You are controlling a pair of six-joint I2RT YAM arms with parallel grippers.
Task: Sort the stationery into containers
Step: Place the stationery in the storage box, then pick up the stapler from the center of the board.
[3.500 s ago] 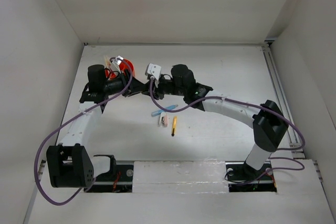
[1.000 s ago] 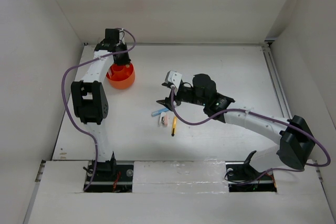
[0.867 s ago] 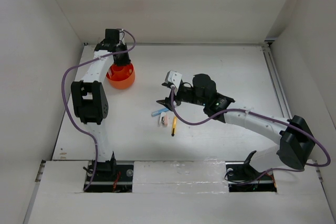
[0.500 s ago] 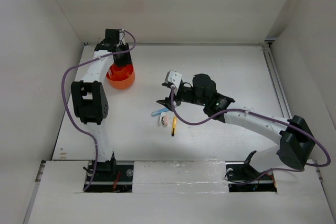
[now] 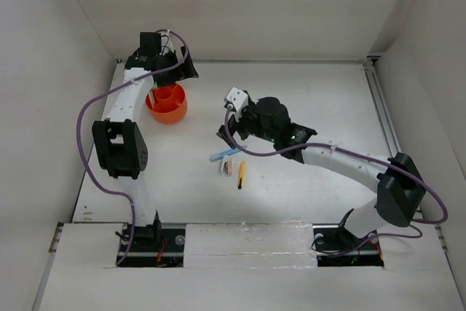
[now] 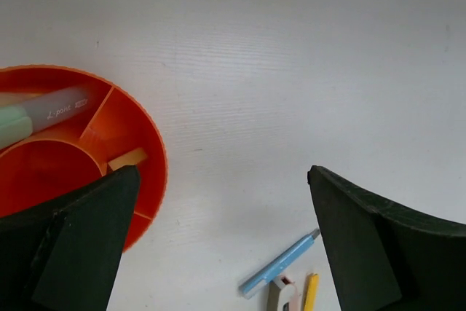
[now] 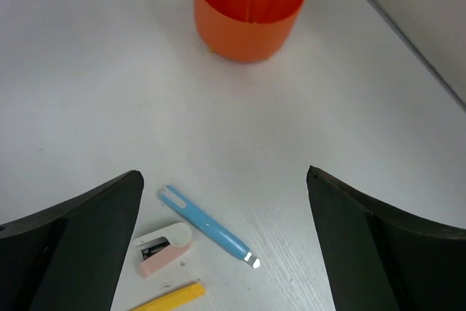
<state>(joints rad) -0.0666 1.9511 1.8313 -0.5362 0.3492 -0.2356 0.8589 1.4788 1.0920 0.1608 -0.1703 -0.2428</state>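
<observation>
The left claw (image 6: pixel 218 180) hangs spread and empty, the orange tub (image 6: pixel 156 172) beside one finger, a pale green pen (image 6: pixel 44 114) inside. The right claw (image 7: pixel 220 180), also spread, hovers over the blue pen (image 7: pixel 207 225), white-pink pencil sharpener and yellow pencil (image 7: pixel 175 298) on the table (image 7: pixel 95 92).

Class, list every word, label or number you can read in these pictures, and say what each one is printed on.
"L-point": on the pale green pen lying in the orange tub. The first letter is uncertain, and the small red mark after it is too blurred to read.
Dark label on the white-pink pencil sharpener: too small to read.
No other text is visible.
</observation>
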